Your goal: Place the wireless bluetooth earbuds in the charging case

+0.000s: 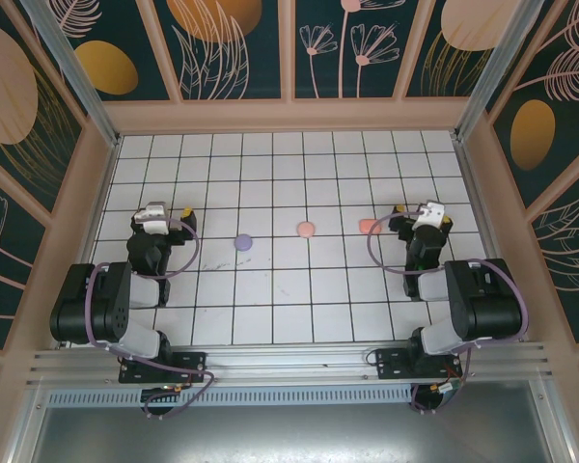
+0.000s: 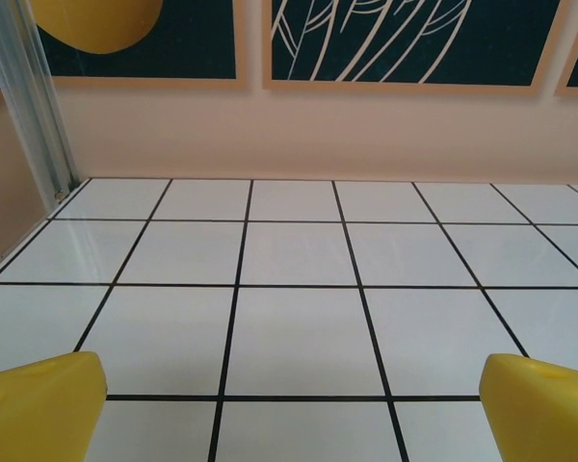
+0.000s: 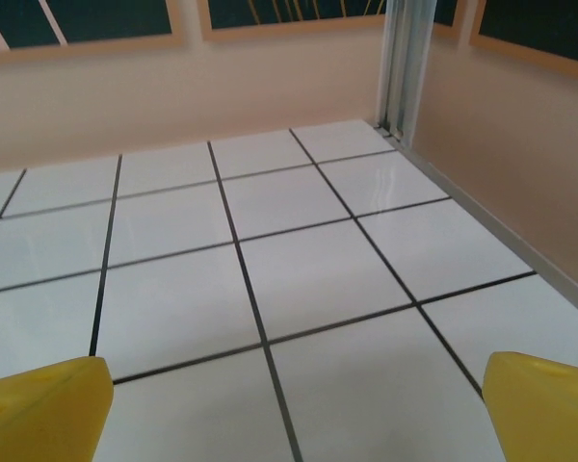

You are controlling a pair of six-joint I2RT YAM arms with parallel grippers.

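Well, up top: lilac case (image 1: 242, 243) left of pink case (image 1: 306, 230), coral case (image 1: 370, 225) right of it by right gripper (image 1: 425, 218); earbuds prob. too tiny to spot. Left wrist: left gripper (image 2: 289, 414) agape, empty. Right wrist: same. Pin coral case first.

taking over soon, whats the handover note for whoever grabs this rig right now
Left gripper: open, empty, over bare tiles on the left side.
Right gripper: open, empty, on the right side.
Things: lilac case, pink case and coral case lie in a row on the tiled table between the arms. The coral one is closest to the right gripper. They are too small to tell if they are open or already hold earbuds.
Done: nothing evident, nothing gripped.
Left: locate the earbuds and seat them in the cases.
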